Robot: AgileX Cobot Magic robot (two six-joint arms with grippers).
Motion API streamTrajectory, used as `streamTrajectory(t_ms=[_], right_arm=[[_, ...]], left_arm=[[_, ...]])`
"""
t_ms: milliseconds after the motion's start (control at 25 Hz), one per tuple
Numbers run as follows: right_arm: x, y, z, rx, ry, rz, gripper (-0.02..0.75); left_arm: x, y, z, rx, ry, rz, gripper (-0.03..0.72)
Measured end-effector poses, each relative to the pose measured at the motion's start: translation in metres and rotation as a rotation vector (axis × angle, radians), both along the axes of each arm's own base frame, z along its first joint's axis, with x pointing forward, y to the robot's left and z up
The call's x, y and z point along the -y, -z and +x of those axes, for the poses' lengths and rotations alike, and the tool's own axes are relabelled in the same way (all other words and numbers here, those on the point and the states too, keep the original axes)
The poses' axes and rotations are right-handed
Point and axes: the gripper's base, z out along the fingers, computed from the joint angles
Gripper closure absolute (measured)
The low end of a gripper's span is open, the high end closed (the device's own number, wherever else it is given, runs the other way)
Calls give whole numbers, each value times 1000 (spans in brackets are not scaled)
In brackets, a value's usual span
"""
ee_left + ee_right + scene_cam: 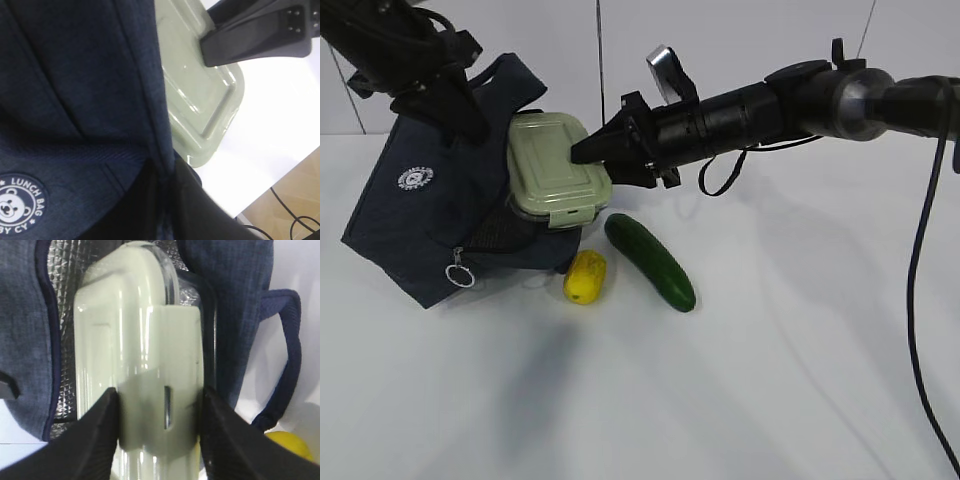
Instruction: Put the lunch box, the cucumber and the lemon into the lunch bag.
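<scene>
The navy lunch bag (pixel 420 210) lies tipped on the table's left with its mouth facing right. My left gripper (pixel 470 110) is shut on the fabric rim (pixel 162 125) of the bag's opening and holds it up. The lunch box (pixel 545 160), sage lid showing, sits partway inside the silver-lined mouth, with my right gripper (pixel 160 395) shut on its near end across the lid's snap tab. In front of the bag the yellow lemon (pixel 585 277) and the dark green cucumber (pixel 650 260) lie on the table. The left wrist view shows the bag (pixel 75 100), the lid (pixel 195 90) and a right finger (pixel 250 35).
A silver ring pull (pixel 460 272) hangs from the zipper at the bag's lower front. One padded handle (pixel 292 340) loops out beside the box, above the lemon (pixel 290 445). A black cable (pixel 920 250) hangs from the right arm. White tabletop (pixel 770 380) spreads front and right.
</scene>
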Motion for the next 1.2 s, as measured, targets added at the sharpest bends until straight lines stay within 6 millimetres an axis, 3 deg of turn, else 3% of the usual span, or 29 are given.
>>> streamTrajectory(t_ms=[240,520,840,1120,1200], right_arm=[[-6,1,-3,3,-14,-9,381],[-34,22,-8,-6,-31,-20,381],[-49,25,-5,31,37,-28,381],[-50,57,-4,-26,49,-47,381],[-51,57,-4,-32,49,-38,381]], left_arm=[[1,0,-1,-11,3,-14,673],[2,-1,-2,-20,6,-23,673],[2,-1,-2,-20,6,-23,673],[2,-1,-2,-20,6,-23,673],[2,-1,-1,-17,4,-23,673]])
